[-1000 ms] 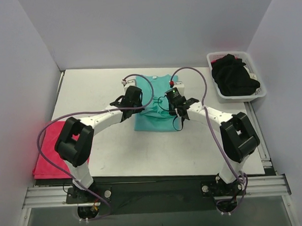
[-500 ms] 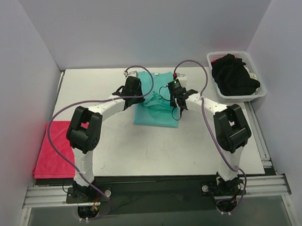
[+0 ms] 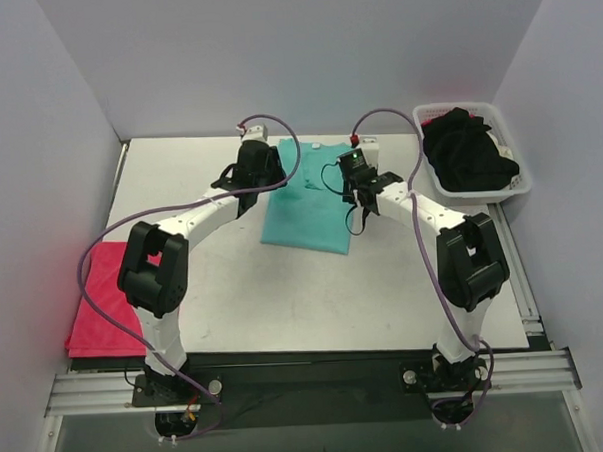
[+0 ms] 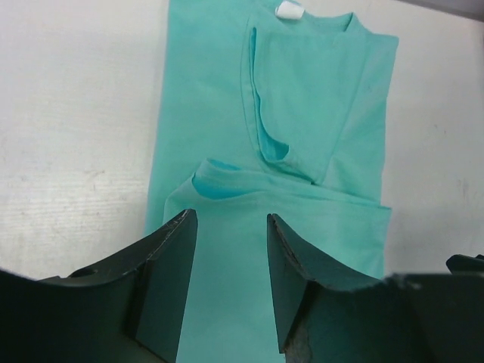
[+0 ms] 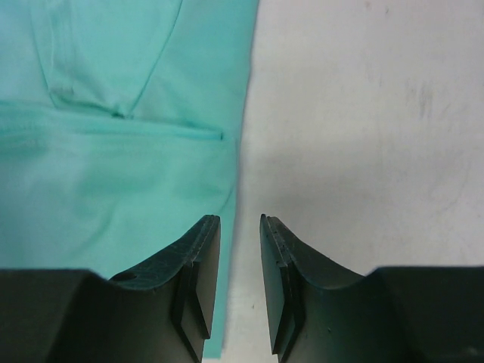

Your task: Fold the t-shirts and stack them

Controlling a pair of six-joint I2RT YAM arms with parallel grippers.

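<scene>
Teal-green t-shirt lies flat on the table between my two arms, sleeves turned in, with a fold edge across its middle. The pinkish-red t-shirt lies by the near left edge, and the black t-shirts are heaped in the white basket at far right. My left claw hovers over the cloth, jaws parted and gripping nothing. My right claw is likewise parted and empty at the shirt's right edge. I judge the fabric light, limp and prone to slide, so I'd pinch all layers together at an edge or corner. A white label marks the collar.
</scene>
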